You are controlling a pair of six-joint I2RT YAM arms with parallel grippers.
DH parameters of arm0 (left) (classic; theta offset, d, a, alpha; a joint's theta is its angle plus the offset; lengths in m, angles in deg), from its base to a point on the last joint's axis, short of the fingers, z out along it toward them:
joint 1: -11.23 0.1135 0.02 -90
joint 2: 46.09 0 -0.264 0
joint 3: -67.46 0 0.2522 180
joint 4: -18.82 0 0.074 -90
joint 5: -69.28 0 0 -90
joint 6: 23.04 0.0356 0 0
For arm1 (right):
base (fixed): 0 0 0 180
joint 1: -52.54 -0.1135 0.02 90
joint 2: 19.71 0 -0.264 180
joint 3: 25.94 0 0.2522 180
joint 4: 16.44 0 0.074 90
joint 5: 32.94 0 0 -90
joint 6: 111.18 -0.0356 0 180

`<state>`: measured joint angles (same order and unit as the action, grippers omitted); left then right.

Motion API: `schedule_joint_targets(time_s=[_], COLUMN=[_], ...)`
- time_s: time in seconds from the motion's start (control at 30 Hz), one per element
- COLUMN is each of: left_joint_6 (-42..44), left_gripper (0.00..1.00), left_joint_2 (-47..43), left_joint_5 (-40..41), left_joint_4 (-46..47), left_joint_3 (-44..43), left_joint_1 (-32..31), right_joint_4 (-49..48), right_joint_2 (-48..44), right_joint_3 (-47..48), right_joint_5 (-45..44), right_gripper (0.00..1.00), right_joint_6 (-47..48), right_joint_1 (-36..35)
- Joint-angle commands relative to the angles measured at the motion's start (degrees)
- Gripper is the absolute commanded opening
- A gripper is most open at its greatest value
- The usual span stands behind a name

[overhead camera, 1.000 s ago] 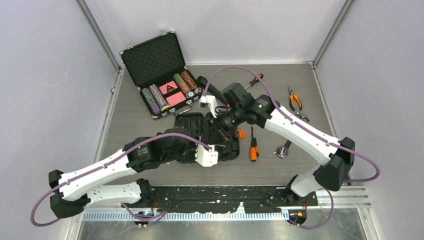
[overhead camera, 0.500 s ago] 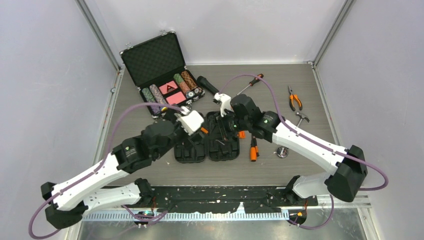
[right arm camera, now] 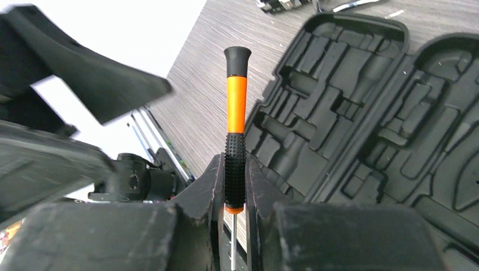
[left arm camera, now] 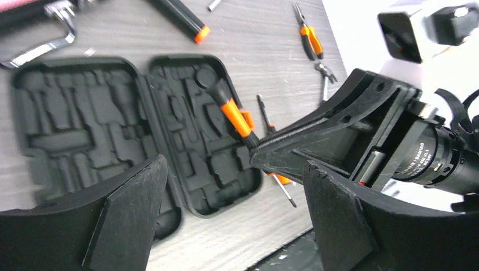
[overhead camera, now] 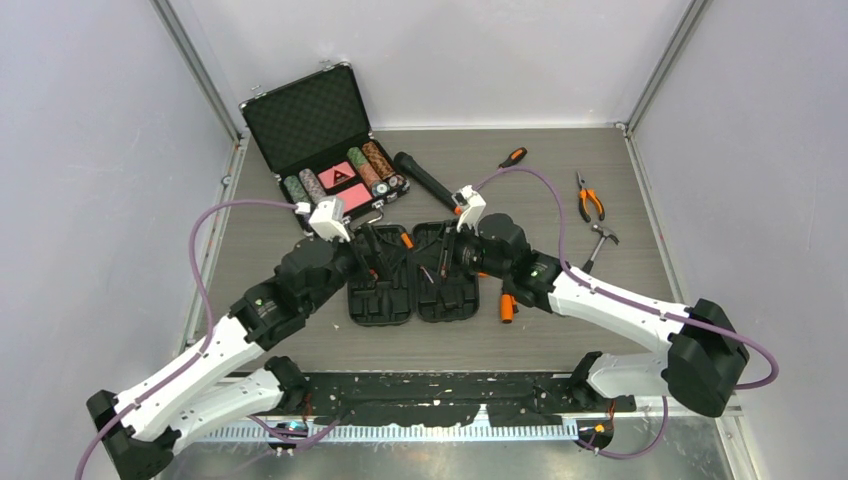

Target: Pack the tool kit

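The tool kit case (overhead camera: 385, 300) lies open and flat at mid-table, its moulded slots showing in both halves (left arm camera: 85, 124) (right arm camera: 361, 96). My right gripper (overhead camera: 440, 266) (right arm camera: 234, 189) is shut on the dotted black grip of a small orange-and-black screwdriver (right arm camera: 236, 101) (left arm camera: 234, 116) (overhead camera: 405, 241), held just above the case's hinge line. My left gripper (overhead camera: 377, 257) (left arm camera: 234, 226) hovers over the left half, open, with nothing between its fingers. Another orange screwdriver (overhead camera: 507, 303) lies right of the case.
An open poker chip case (overhead camera: 320, 150) stands at the back left, with a black flashlight (overhead camera: 425, 180) beside it. Pliers (overhead camera: 589, 198), a hammer (overhead camera: 598, 243) and a long screwdriver (overhead camera: 512, 157) lie at the right and back.
My left arm shifted a little toward the back over the case's left half and its gripper opened. My right arm came down toward the case with the screwdriver in it.
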<state>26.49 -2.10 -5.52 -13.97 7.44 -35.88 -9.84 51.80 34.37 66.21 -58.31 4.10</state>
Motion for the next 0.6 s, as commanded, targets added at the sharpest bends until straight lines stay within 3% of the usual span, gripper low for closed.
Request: schedule_joint_targets(time_s=[0.0,0.43,0.57], left_joint_6=[-12.9,-17.7,-21.5], left_gripper=[0.87,0.67,0.65], left_joint_2=[0.6,4.4,3.7], left_joint_5=[-5.2,-5.8,-5.3], left_joint_4=[11.3,14.4,14.7], left_joint_3=[3.5,4.4,6.2], left_joint_1=[0.6,2.3,2.7], right_joint_4=[-10.8,-15.1,-17.2], right_joint_2=[-2.8,-1.5,-1.7], right_joint_3=[-0.9,-2.4,-3.6], right_joint_5=[-1.7,0.2,0.3], right_gripper=[0.05,0.06,0.05], right_joint_6=[-2.8,-3.8,-4.0], right_joint_1=[-0.8,-2.4,-2.5])
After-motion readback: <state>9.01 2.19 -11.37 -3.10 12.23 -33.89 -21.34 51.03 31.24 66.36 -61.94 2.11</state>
